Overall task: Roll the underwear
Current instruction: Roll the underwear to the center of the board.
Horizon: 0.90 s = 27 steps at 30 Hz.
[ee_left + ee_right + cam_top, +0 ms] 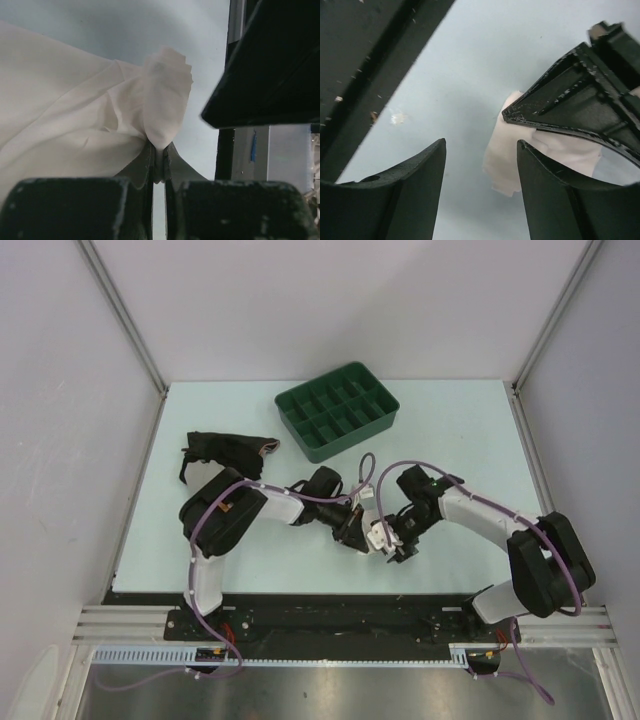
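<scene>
Nearest us, our left gripper [159, 167] is clenched on a small pinch of the underwear [75, 125]. The jaws meet with a ruffled fold of white cloth standing up just above them. The rest of the garment spreads away to one side, creased and slack. Our right gripper [481, 150] is released, its jaws spread wide and empty just above the table [450, 430]. A corner of the white cloth lies just beyond its tips, under the left gripper.

From above, the underwear sits low in the middle of the table, between the two wrists and mostly hidden by them.

We judge the cloth to be very light, thin and limp. It will sag, bunch and slide on the smooth table rather than hold a shape. A roll will likely need a grip on a hem or folded edge, with the far side pinned so the layers do not slip.

Farther off, a black garment [222, 448] lies to the left, and the green tray [300, 437] stands beyond.
</scene>
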Motion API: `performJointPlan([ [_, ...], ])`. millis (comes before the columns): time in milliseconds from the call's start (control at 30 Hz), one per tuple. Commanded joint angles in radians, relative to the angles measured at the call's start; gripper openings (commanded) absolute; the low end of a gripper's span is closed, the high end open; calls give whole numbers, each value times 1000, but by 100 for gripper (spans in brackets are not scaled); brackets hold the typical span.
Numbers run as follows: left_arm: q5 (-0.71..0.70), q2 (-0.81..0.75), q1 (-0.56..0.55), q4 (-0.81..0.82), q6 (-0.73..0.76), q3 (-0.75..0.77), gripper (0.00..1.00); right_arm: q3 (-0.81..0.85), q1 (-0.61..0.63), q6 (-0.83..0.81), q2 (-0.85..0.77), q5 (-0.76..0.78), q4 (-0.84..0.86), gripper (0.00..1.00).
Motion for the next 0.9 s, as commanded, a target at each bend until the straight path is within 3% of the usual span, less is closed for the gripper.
performJointPlan([
  [0, -51, 71, 36, -78, -4, 2, 3, -63, 68, 89, -17, 196, 333, 62],
  [133, -45, 89, 44, -67, -22, 13, 3, -127, 104, 98, 1, 293, 432, 61],
  [267, -54, 85, 51, -17, -53, -1, 4, -164, 127, 112, 33, 356, 475, 55],
  [400, -90, 31, 56, 66, -102, -45, 17, -169, 137, 155, 85, 387, 515, 43],
  [433, -100, 8, 56, 91, -126, -61, 26, -169, 137, 161, 96, 396, 521, 41],
  [467, -109, -16, 56, 152, -139, -97, 29, -167, 137, 164, 104, 397, 524, 36],
  [667, -246, -275, 65, 286, -142, -258, 48, -60, 114, 174, 174, 292, 316, 16],
  [867, -334, -449, 73, 376, -110, -430, 56, 63, 93, 137, 237, 223, 91, 14],
])
